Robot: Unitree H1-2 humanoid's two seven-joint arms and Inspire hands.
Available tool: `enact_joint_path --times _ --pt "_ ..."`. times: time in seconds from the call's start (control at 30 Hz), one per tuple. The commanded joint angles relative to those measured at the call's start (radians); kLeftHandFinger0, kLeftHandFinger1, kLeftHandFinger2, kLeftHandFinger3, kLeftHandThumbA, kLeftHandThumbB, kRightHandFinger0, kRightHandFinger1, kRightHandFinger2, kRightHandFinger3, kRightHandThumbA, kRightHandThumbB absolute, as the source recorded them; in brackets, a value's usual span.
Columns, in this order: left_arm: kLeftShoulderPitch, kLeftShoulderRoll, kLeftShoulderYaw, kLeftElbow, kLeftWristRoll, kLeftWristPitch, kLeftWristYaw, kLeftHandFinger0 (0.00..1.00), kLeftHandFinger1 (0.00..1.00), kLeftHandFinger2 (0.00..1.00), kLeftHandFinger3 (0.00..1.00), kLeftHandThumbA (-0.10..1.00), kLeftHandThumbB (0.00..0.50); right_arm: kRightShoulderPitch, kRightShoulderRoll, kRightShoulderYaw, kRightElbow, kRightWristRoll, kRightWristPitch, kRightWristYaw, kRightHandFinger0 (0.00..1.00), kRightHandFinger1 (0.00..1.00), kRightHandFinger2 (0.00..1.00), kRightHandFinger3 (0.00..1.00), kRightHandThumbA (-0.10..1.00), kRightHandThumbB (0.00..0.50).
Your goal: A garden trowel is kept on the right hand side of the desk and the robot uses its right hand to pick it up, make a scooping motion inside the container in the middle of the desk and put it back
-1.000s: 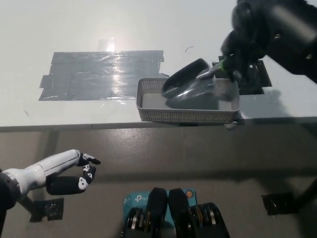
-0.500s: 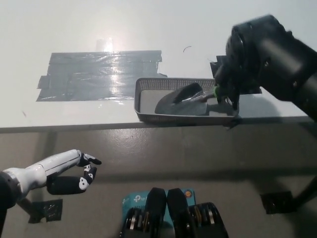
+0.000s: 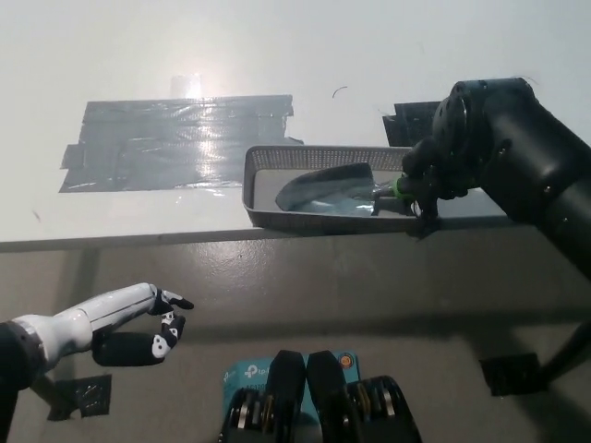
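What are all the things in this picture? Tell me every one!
desk: one, white, upper half
container: one, grey mesh, desk's front edge
tape patch: one, shiny grey, on desk, left of container
trowel: one, dark blade, green at handle, blade inside container
black patch: one, on desk behind container's right end
left hand: one, white, lower left, open, resting
right hand: one, black, container's right end, holding trowel

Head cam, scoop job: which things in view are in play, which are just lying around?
In play:
- trowel, blade inside the container
- right hand, shut on the trowel handle

Lying around:
- grey tape patch and black tape on the desk
- left hand, open, idle at lower left
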Motion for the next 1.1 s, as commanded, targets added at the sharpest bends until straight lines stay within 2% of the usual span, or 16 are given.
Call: enact_joint_path --times 0.0,0.03,0.1,0.13,0.2,0.27,0.33,0.43,0.5,0.6,0.7,0.83,0.9,0.93,1.0,1.07 --pt "-0.012 -0.006 -0.001 -0.009 0.010 0.013 -0.013 1.00 0.85 0.88 1.00 1.00 0.500 -0.026 0.079 -0.035 0.022 0.039 0.015 -0.010 0.00 0.00 0.35 0.28 -0.10 0.193" --pt "-0.005 -0.012 0.000 -0.010 0.015 0.013 -0.017 1.00 0.85 0.88 1.00 1.00 0.500 -0.037 0.092 -0.035 0.036 0.037 0.002 -0.011 0.00 0.00 0.38 0.34 -0.10 0.172" --pt "-0.003 -0.014 0.001 -0.009 0.019 0.013 -0.019 1.00 0.86 0.88 1.00 1.00 0.500 -0.053 0.108 -0.041 0.062 0.037 -0.024 -0.023 0.00 0.00 0.41 0.37 -0.10 0.185" --pt "-0.003 -0.015 0.000 -0.012 0.025 0.013 -0.024 1.00 0.87 0.89 1.00 1.00 0.500 -0.059 0.115 -0.045 0.072 0.038 -0.027 -0.030 0.00 0.04 0.45 0.43 -0.10 0.193" --pt "-0.004 -0.006 -0.013 -0.013 0.013 0.013 -0.016 1.00 0.86 0.89 1.00 1.00 0.500 -0.081 0.136 -0.037 0.094 0.021 -0.022 -0.034 0.00 0.03 0.46 0.44 -0.10 0.178" --pt "-0.004 -0.007 -0.018 -0.013 0.016 0.013 -0.017 1.00 0.86 0.89 1.00 1.00 0.500 -0.094 0.150 -0.048 0.110 0.025 -0.026 -0.048 0.00 0.05 0.50 0.52 -0.10 0.186" --pt "-0.007 -0.008 -0.020 -0.012 0.024 0.013 -0.020 1.00 0.87 0.90 1.00 1.00 0.500 -0.111 0.166 -0.059 0.132 0.026 -0.016 -0.053 0.00 0.05 0.49 0.53 -0.10 0.162" --pt "-0.006 -0.010 -0.022 -0.014 0.033 0.013 -0.024 1.00 0.87 0.90 1.00 1.00 0.500 -0.137 0.192 -0.075 0.163 0.025 -0.022 -0.073 0.00 0.05 0.50 0.56 -0.10 0.168" --pt "-0.004 -0.014 -0.023 -0.011 0.030 0.013 -0.030 1.00 0.88 0.91 1.00 1.00 0.500 -0.148 0.217 -0.103 0.180 0.037 -0.011 -0.094 0.00 0.05 0.49 0.56 -0.10 0.184" --pt "0.004 -0.022 -0.021 -0.013 0.036 0.013 -0.037 1.00 0.87 0.89 1.00 1.00 0.500 -0.146 0.242 -0.124 0.183 0.040 -0.006 -0.117 0.00 0.07 0.46 0.50 -0.10 0.192" --pt "0.010 -0.022 -0.031 -0.013 0.043 0.013 -0.036 1.00 0.88 0.89 1.00 1.00 0.500 -0.135 0.260 -0.158 0.183 0.059 0.003 -0.122 0.00 0.02 0.39 0.40 -0.10 0.171" --pt "0.014 -0.022 -0.040 -0.009 0.039 0.013 -0.033 1.00 0.88 0.88 1.00 1.00 0.500 -0.123 0.272 -0.200 0.177 0.068 -0.003 -0.154 0.00 0.00 0.30 0.22 -0.10 0.209" --pt "0.021 -0.031 -0.038 -0.007 0.046 0.013 -0.035 1.00 0.86 0.87 1.00 1.00 0.500 -0.137 0.286 -0.215 0.181 0.064 -0.001 -0.166 0.00 0.00 0.30 0.26 -0.10 0.220" --pt "0.022 -0.034 -0.035 -0.007 0.047 0.013 -0.037 1.00 0.86 0.87 1.00 1.00 0.500 -0.145 0.289 -0.216 0.179 0.061 0.001 -0.164 0.00 0.00 0.30 0.28 -0.10 0.207" --pt "0.030 -0.049 -0.029 -0.009 0.056 0.013 -0.043 1.00 0.87 0.86 1.00 1.00 0.500 -0.184 0.310 -0.209 0.177 0.043 0.015 -0.160 0.00 0.00 0.34 0.35 -0.10 0.142" --pt "0.038 -0.051 -0.031 -0.010 0.059 0.013 -0.046 1.00 0.87 0.86 1.00 1.00 0.500 -0.172 0.311 -0.212 0.172 0.039 0.015 -0.158 0.00 0.00 0.37 0.41 -0.10 0.125"
